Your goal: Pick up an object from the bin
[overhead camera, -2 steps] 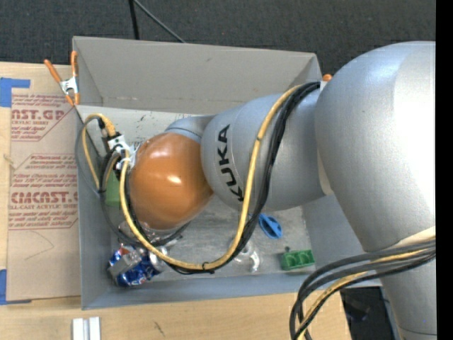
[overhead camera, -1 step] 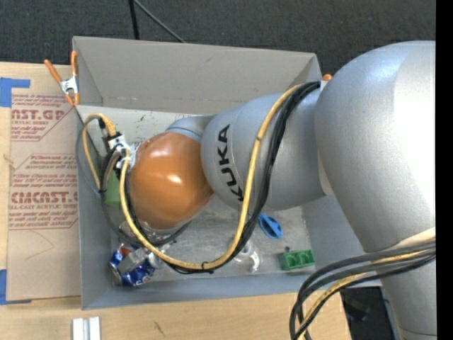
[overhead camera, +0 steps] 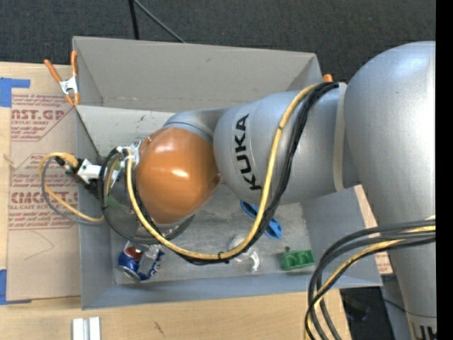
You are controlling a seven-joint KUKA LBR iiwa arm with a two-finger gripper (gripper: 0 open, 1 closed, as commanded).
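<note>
A crumpled blue, red and silver can (overhead camera: 141, 261) lies near the bin's front left corner, just below the orange wrist cover. A thin blue plastic piece (overhead camera: 265, 223) pokes out from under the arm in the middle of the floor. A small whitish clear scrap (overhead camera: 248, 259) rests by the front wall. To its right sits a small green block (overhead camera: 296, 259).
The big silver arm comes in from the right and covers most of the bin's middle and right. Its orange wrist cover hangs over the left half of the floor. Yellow and black cables loop around the cover and out over the left wall.
</note>
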